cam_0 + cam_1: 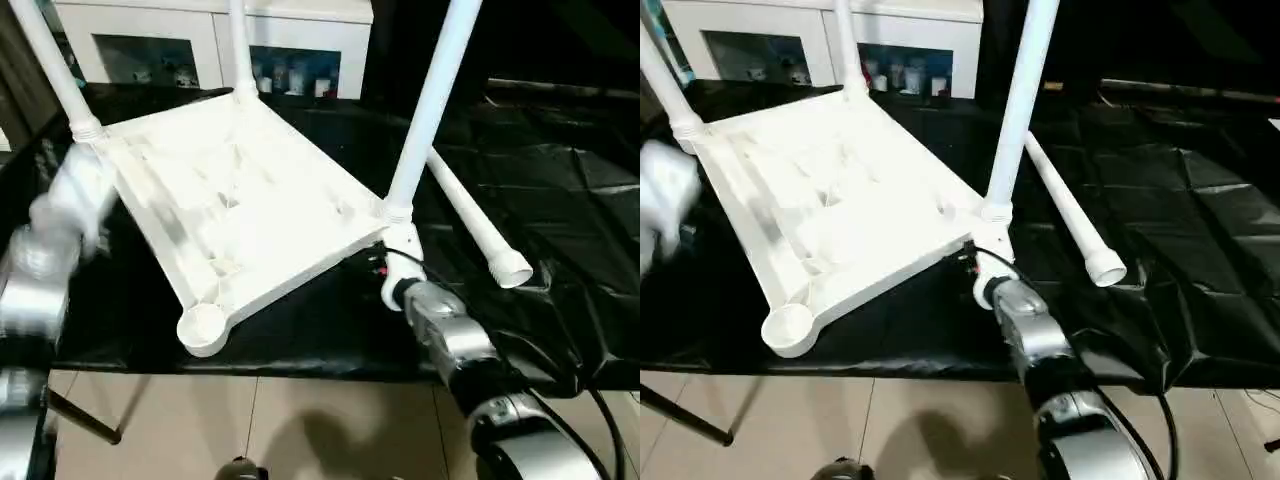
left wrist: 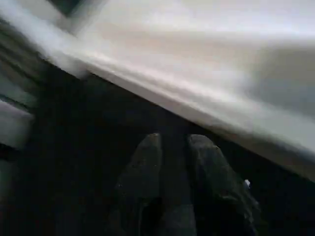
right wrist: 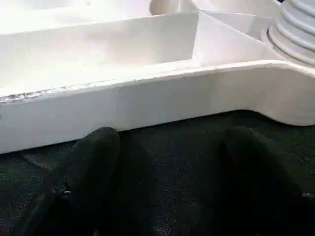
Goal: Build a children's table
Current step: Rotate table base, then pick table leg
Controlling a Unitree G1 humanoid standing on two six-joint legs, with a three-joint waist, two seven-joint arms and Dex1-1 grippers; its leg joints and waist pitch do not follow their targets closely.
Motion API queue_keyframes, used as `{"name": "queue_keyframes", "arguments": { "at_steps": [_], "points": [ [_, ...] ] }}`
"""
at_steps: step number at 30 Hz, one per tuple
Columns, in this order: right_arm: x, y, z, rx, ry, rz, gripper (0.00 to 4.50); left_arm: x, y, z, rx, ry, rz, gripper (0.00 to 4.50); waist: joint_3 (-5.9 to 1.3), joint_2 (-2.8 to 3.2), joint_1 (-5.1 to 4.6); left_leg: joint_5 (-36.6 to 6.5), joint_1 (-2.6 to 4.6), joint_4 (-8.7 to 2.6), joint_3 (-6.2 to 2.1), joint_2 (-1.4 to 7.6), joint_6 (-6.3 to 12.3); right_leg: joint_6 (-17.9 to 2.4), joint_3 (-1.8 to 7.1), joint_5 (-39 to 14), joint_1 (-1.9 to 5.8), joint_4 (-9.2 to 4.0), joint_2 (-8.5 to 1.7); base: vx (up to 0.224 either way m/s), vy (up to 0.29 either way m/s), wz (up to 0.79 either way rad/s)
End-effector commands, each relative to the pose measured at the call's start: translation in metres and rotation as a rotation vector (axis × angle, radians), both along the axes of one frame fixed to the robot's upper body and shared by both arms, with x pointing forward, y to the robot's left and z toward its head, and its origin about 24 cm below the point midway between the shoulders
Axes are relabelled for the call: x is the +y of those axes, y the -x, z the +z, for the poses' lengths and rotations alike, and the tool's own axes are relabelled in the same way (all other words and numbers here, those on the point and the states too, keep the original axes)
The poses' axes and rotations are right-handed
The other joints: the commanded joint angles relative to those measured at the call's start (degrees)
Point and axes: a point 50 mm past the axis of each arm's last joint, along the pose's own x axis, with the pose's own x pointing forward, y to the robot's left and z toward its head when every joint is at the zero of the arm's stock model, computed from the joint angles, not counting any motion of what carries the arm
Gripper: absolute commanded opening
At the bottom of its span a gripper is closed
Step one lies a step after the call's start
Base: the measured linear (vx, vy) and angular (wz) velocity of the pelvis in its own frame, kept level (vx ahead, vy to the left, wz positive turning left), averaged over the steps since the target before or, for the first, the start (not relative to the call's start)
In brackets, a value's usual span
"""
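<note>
Head cam | table top (image 1: 240,200) underside up, 3 legs upright | loose leg (image 1: 470,220) flat | right tool (image 3: 167,162) released

No legible text, label, brand mark, number or sign anywhere in view, white table top (image 1: 240,200) bare of markings, legs unmarked, black table covering (image 1: 560,180) plain, small items behind the far cabinet's glass doors (image 1: 290,70) too small to read
</note>
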Motion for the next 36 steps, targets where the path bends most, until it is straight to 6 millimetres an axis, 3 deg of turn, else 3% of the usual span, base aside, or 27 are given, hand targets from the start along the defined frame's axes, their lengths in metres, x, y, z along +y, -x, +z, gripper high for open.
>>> {"name": "queue_keyframes", "arguments": {
  "at_steps": [1,7,9,10,11,18,20,21,23,25,27,28,30,33,34,35,36],
  "points": [
    [0.007,-0.004,0.006,-0.022,0.000,0.033,3.77,-0.013,-0.002,0.007,0.037,0.017,-0.070,0.97,-4.22,1.47,-0.17,-16.0,1.84,-4.62,-1.29,2.49,-3.55,-12.3,3.46,-7.7,2.18,-3.57,-3.99,0.000,0.000,0.00],
    [0.021,-0.007,0.007,-0.006,-0.074,0.106,3.77,-0.058,0.021,0.003,0.264,0.202,-0.375,0.97,-3.94,1.81,-0.33,-19.1,1.99,-4.71,-1.54,2.63,-4.01,-12.6,3.50,-11.7,1.98,-3.84,-4.08,0.000,0.000,0.00],
    [0.022,-0.007,0.007,-0.004,-0.079,0.109,3.77,-0.065,0.025,0.005,0.291,0.227,-0.424,0.97,-3.84,2.43,-0.22,-19.9,2.15,-4.70,-1.46,2.47,-4.18,-12.8,3.42,-11.4,1.69,-3.86,-3.71,0.000,0.000,0.00],
    [0.023,-0.007,0.007,-0.001,-0.079,0.106,3.77,-0.069,0.028,0.006,0.306,0.240,-0.447,0.97,-3.85,2.24,-0.36,-20.2,2.20,-4.71,-1.43,2.53,-4.36,-12.9,3.48,-11.1,1.70,-3.83,-3.71,0.000,0.000,0.00],
    [0.024,-0.008,0.007,0.000,-0.079,0.104,3.77,-0.073,0.030,0.007,0.321,0.262,-0.467,0.97,-3.84,2.24,-0.41,-19.8,1.79,-4.83,-1.58,2.44,-4.28,-13.0,3.41,-10.8,2.12,-3.65,-3.67,0.000,0.000,0.00],
    [0.022,-0.007,0.007,-0.012,-0.096,0.100,3.77,-0.105,0.034,-0.001,0.348,0.366,-0.528,0.97,-3.86,2.56,-0.91,-19.2,1.75,-4.58,-1.50,2.24,-3.95,-12.5,3.44,-11.5,2.28,-3.80,-3.50,0.000,0.000,0.00],
    [0.020,-0.007,0.006,-0.016,-0.092,0.104,3.77,-0.111,0.034,-0.004,0.349,0.377,-0.531,0.97,-3.95,2.38,-0.98,-18.7,1.67,-4.56,-1.50,2.21,-3.76,-12.2,3.40,-11.4,2.42,-3.82,-3.46,0.000,0.000,0.00],
    [0.010,-0.007,0.007,-0.034,-0.076,0.084,3.77,-0.127,0.030,-0.011,0.336,0.403,-0.549,0.97,-3.91,2.54,-1.18,-18.4,1.68,-4.50,-1.45,2.18,-3.69,-12.2,3.41,-11.0,2.42,-3.90,-3.35,0.000,0.000,0.00],
    [0.000,-0.008,0.010,-0.048,-0.063,0.051,3.77,-0.139,0.028,-0.014,0.324,0.410,-0.561,0.97,-3.89,2.35,-0.96,-18.9,2.18,-4.38,-1.26,2.24,-3.40,-11.9,3.44,-11.3,2.07,-4.23,-3.23,0.000,0.000,0.00],
    [-0.012,-0.010,0.016,-0.069,-0.047,0.012,3.77,-0.150,0.028,-0.014,0.310,0.419,-0.579,0.97,-4.08,2.42,-1.11,-16.5,1.46,-4.40,-1.41,2.09,-2.82,-11.5,3.42,-9.7,2.80,-3.93,-3.09,0.000,0.000,0.00],
    [-0.018,-0.011,0.020,-0.080,-0.039,-0.005,3.77,-0.155,0.028,-0.014,0.302,0.420,-0.588,0.97,-4.19,2.33,-1.09,-15.0,1.40,-4.28,-1.42,2.11,-2.40,-11.2,3.37,-8.0,2.86,-3.80,-3.02,0.000,0.000,0.00],
    [-0.034,-0.013,0.031,-0.093,0.045,-0.053,3.77,-0.165,0.031,-0.011,0.285,0.442,-0.633,0.97,-4.07,2.17,-1.29,-13.7,1.14,-4.26,-1.44,1.91,-2.03,-11.2,3.28,-7.7,3.08,-3.81,-2.84,0.000,0.000,0.00],
    [-0.048,-0.016,0.042,-0.097,0.129,-0.077,3.77,-0.169,0.034,-0.007,0.269,0.437,-0.674,0.97,-4.24,1.88,-1.24,-12.2,1.18,-4.05,-1.41,1.83,-1.85,-11.0,3.23,-7.2,3.18,-3.62,-2.77,0.000,0.000,0.00],
    [-0.054,-0.017,0.050,-0.080,0.088,-0.031,3.77,-0.168,0.035,-0.004,0.262,0.424,-0.678,0.97,-4.09,1.60,-1.25,-13.4,1.15,-3.95,-1.19,1.71,-1.35,-10.3,3.27,-10.0,3.08,-4.06,-2.92,0.000,0.000,0.00],
    [-0.073,-0.026,0.066,-0.096,0.089,-0.084,3.77,-0.163,0.038,0.004,0.254,0.405,-0.691,0.97,-4.04,1.34,-1.30,-13.9,1.09,-3.93,-1.18,1.75,-1.04,-9.9,3.32,-11.7,2.98,-4.26,-3.10,0.000,0.000,0.00],
    [-0.084,-0.032,0.074,-0.094,0.092,-0.133,4.04,-0.161,0.039,0.008,0.248,0.409,-0.699,0.96,-4.22,1.37,-1.36,-12.9,0.92,-3.92,-1.45,1.84,-1.01,-10.1,3.22,-12.1,3.31,-3.99,-3.27,0.000,0.000,0.00],
    [-0.092,-0.036,0.078,-0.082,0.097,-0.173,4.04,-0.160,0.041,0.012,0.240,0.415,-0.705,0.96,-4.11,1.24,-1.36,-12.3,1.13,-3.79,-1.26,1.84,-1.02,-10.6,3.19,-11.8,2.87,-4.01,-3.05,0.000,0.000,0.00]
  ]
}}
